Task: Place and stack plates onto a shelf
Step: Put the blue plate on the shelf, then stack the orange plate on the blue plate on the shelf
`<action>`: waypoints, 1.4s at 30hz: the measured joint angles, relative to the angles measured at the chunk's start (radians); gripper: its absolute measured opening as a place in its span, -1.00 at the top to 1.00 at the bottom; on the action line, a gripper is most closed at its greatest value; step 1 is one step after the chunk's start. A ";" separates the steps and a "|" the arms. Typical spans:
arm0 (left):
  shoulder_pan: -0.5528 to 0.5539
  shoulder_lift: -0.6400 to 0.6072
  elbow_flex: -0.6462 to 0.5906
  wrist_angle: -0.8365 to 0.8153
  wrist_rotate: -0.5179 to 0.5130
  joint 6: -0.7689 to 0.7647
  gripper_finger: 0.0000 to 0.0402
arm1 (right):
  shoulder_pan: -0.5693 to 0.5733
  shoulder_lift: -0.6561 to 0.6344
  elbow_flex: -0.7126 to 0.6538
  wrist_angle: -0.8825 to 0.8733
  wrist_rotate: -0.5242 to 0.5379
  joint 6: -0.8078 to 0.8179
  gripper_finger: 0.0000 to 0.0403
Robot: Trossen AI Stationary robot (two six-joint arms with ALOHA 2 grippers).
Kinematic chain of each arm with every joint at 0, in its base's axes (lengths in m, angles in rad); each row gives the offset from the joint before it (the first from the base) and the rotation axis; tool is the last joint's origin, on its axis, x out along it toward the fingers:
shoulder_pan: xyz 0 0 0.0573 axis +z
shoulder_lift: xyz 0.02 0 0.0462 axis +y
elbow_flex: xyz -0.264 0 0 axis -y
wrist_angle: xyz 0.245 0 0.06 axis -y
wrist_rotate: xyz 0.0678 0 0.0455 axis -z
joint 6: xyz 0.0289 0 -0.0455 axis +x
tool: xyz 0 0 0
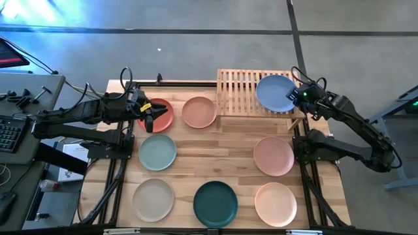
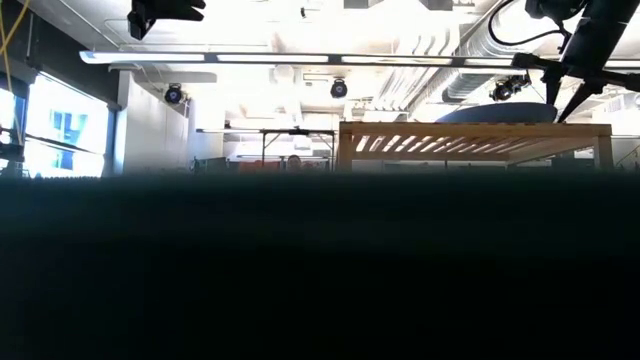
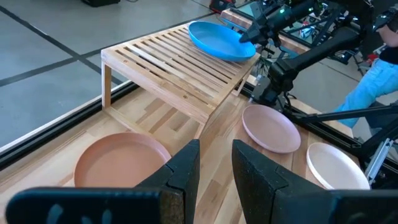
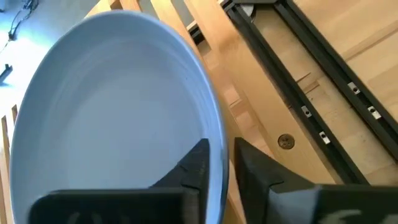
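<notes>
The shelf [image 1: 256, 94] has its left slats bare, but the blue plate [image 1: 275, 93] covers the right end, lying flat, with the right gripper [image 1: 298, 95] opening at its rim there. On the table [image 1: 228, 156], plates crowd the edges: peach plate [image 1: 198, 111] sits just beside the shelf's left leg and pink plate [image 1: 273, 156] in front. A bare strip runs down the middle between sage green plate [image 1: 157, 151] and the pink one.

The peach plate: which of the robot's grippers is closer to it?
Left. The left gripper hovers over the red-orange plate, right beside the peach plate. The right gripper is across the shelf, opening at the blue plate's rim.
</notes>
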 joint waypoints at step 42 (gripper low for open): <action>-0.002 0.053 -0.017 -0.307 0.120 -0.170 0.59 | 0.168 -0.071 0.208 0.206 -0.411 -0.124 0.41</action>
